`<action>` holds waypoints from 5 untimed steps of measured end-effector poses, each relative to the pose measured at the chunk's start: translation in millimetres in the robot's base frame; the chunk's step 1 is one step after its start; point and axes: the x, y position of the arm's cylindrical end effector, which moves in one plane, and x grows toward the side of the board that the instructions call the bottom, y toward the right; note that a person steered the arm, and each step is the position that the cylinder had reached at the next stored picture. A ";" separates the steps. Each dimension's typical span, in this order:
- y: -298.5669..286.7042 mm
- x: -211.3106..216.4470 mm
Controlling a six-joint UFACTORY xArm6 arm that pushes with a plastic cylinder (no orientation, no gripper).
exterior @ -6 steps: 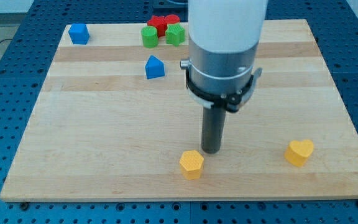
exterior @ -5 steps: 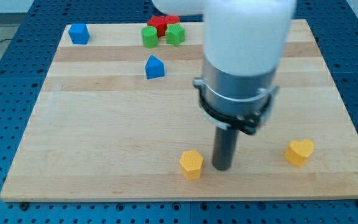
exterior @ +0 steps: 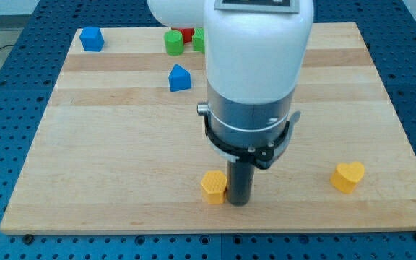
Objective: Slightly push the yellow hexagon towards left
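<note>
The yellow hexagon (exterior: 212,186) lies near the board's bottom edge, a little left of the middle. My tip (exterior: 238,203) stands right against its right side, touching it. The dark rod rises from there into the wide grey and white arm body, which hides the middle of the board behind it.
A yellow heart (exterior: 347,176) lies at the lower right. A blue block (exterior: 179,77) sits upper middle, another blue block (exterior: 91,38) at the top left. A green block (exterior: 172,42), a red block (exterior: 187,34) and a second green one (exterior: 198,40) cluster at the top, partly hidden by the arm.
My tip swung out to the right of the yellow hexagon, then came back left against it. The hexagon has slid a little to the left.
</note>
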 end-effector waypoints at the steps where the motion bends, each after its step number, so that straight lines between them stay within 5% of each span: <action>1: -22.4 -6.4; 5: -65.7 -6.4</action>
